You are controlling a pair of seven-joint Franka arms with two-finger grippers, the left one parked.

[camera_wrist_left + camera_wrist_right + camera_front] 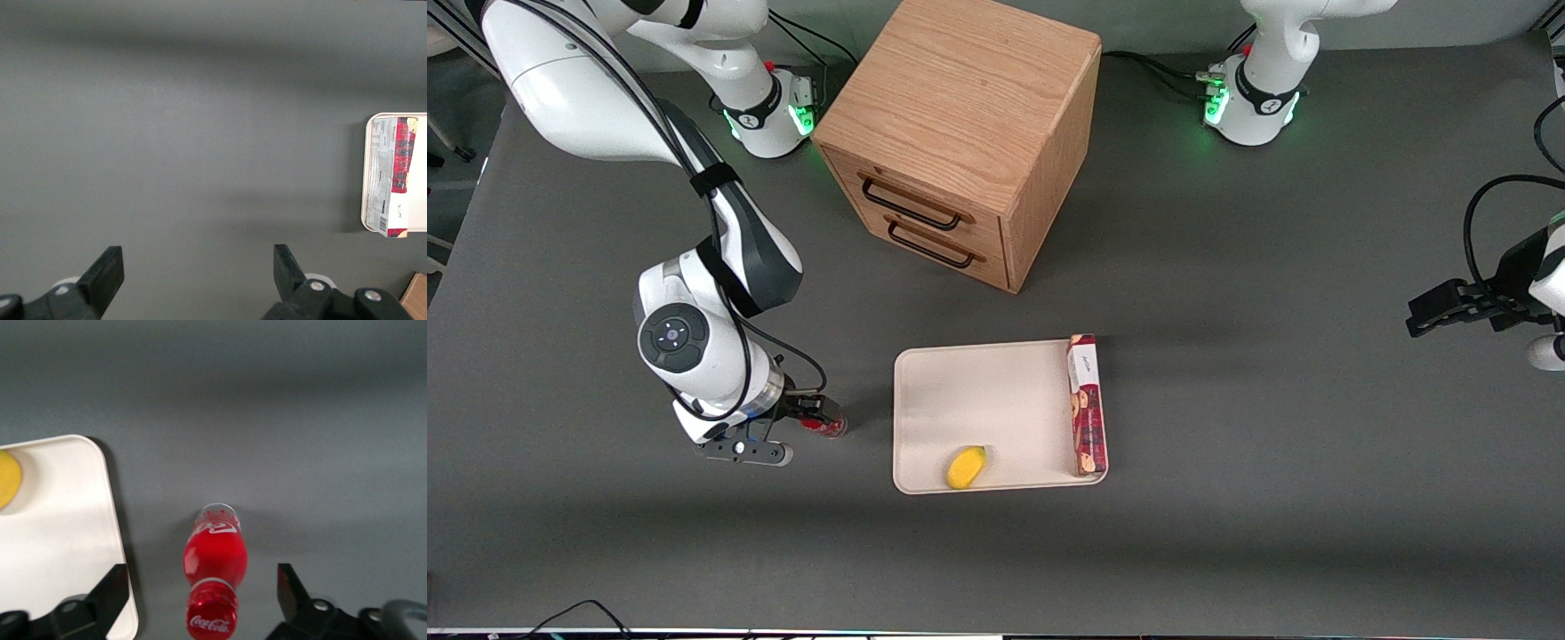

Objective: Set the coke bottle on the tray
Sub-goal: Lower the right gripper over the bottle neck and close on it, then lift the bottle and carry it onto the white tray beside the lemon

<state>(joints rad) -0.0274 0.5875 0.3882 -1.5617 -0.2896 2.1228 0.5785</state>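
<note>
right gripper (815, 420) poised over the coke bottle (215, 577), before the grasp.

the bottle stands upright on the grey table (1227, 267), just beside the cream tray (996, 400) on the working arm's end and not on it. in the wrist view the two fingers (107, 590) stand apart, one on either side of the red cap, with clear gaps to the bottle; nothing is clamped. the tray already carries a yellow fruit (967, 467) near its nearer rim and a long red biscuit box (1087, 404) along one short edge, leaving its middle bare. judged from this: approach done; closing on the bottle, lifting, carrying across and setting down all remain.
</note>
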